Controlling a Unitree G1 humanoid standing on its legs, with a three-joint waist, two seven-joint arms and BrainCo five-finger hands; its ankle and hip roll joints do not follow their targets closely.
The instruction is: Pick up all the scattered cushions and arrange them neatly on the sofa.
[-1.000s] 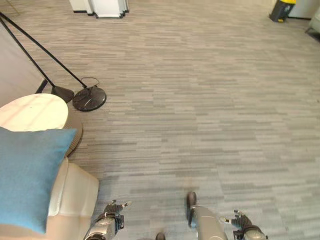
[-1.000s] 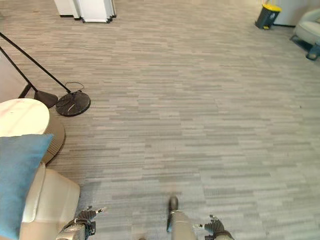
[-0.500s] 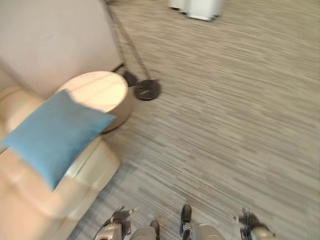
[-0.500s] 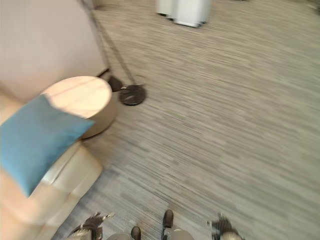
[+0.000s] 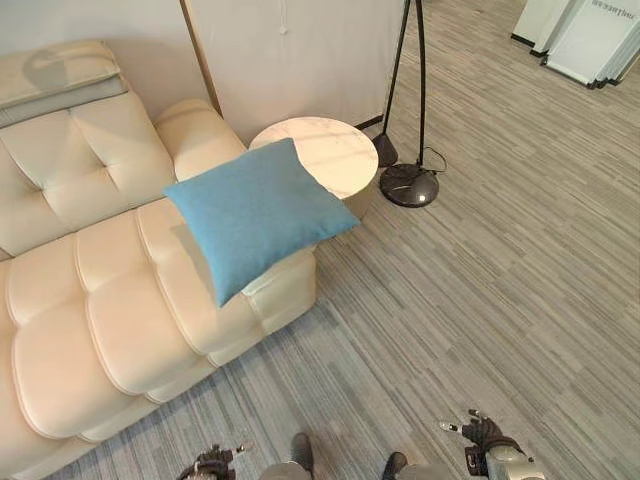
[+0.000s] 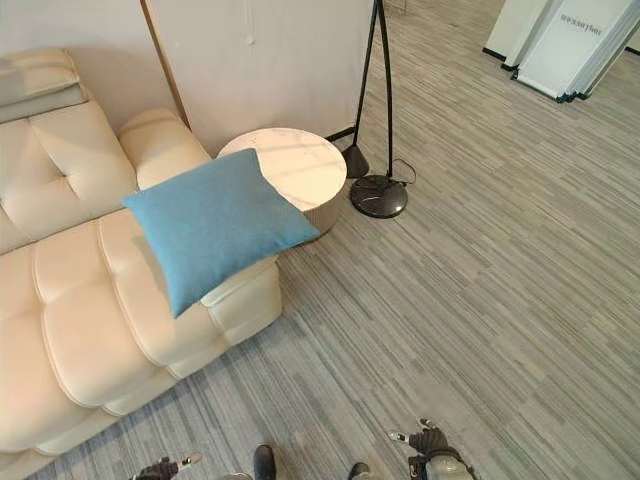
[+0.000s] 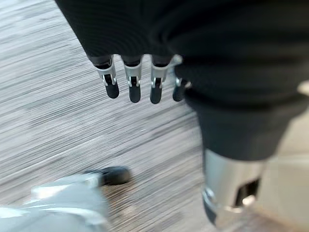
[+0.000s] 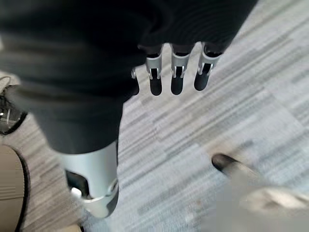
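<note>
A blue cushion (image 5: 255, 212) lies tilted on the right end of the cream sofa (image 5: 90, 300), propped against the sofa's arm with one corner reaching out over the round side table just beside it. The cushion rests on the seat, its lower corner pointing toward the sofa's front edge. The sofa has tufted back pads and a quilted seat, and it stands against a pale wall.

Beside the table, on the side away from the sofa, a floor lamp (image 5: 408, 184) stands on a dark round base, its thin black poles rising toward the wall. White panels (image 6: 560, 50) lean far off across the striped grey carpet (image 5: 500, 290).

My left hand (image 7: 133, 84) hangs low over the carpet near the sofa's front, its fingers (image 7: 112, 89) straight and loosely spread, holding nothing. My right hand (image 8: 174, 77) hangs the same way over bare carpet, well apart from the cushion, fingers (image 8: 176, 83) straight and relaxed, nothing in them. In the head views both hands sit at the bottom edge, my left (image 5: 212, 464) near the sofa's front and my right (image 5: 482, 436) out on the open floor.
</note>
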